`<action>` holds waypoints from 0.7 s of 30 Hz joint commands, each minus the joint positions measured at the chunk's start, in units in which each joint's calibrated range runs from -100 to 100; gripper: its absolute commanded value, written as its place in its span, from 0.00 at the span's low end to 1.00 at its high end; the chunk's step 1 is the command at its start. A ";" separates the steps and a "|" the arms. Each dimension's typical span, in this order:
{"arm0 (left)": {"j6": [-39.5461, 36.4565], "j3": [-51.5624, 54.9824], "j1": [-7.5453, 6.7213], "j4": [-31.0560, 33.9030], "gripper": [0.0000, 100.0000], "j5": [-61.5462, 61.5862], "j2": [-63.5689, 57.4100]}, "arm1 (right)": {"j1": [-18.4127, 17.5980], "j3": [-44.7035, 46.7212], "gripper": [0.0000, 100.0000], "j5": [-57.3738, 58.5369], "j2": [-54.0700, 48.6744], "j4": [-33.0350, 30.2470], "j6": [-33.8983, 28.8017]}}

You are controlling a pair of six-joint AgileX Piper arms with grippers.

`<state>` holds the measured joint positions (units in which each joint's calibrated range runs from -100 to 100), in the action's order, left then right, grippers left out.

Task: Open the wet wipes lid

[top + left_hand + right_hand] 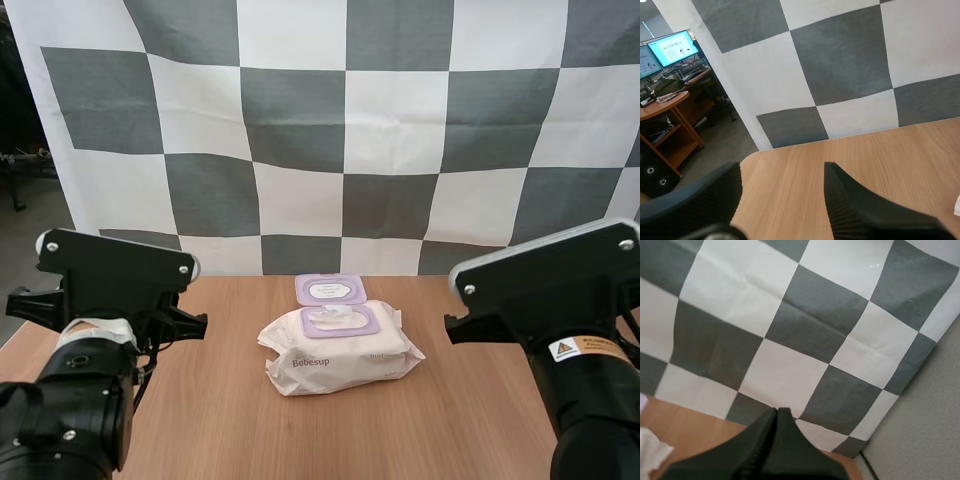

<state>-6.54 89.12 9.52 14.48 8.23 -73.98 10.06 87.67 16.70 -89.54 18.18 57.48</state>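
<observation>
Nearest in the high view, the left arm and the right arm sit at either side of the counter, both well apart from the pack. The left wrist view shows the left end effector with its fingers standing apart over bare wood, holding nothing. The right wrist view shows the right end effector with its fingers pressed together into one dark wedge, also empty.

Between the arms, mid-counter, the pack of wet wipes lies flat on the wood. On its top the purple frame of the opening is uncovered, and a white wipe appears to poke up from it. Beyond that, the lid lies flipped back toward the far edge, inner side up.

Judged from this, the task looks done: the lid is open, and no step seems left.
</observation>
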 commanded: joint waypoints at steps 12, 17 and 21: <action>-19.81 10.88 0.03 24.99 0.00 -16.54 -0.02 | -3.11 12.33 0.00 -15.98 -0.30 12.47 3.89; -19.81 10.88 0.03 13.73 0.00 -15.94 -0.02 | -3.11 12.33 0.00 -12.13 -0.30 21.40 3.89; -19.81 10.88 0.03 9.78 0.00 -13.34 -0.02 | -3.11 12.33 0.00 -7.39 -0.30 26.30 4.03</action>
<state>-26.39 100.00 9.52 36.96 -6.00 -73.98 6.99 100.00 7.19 -89.78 41.21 61.42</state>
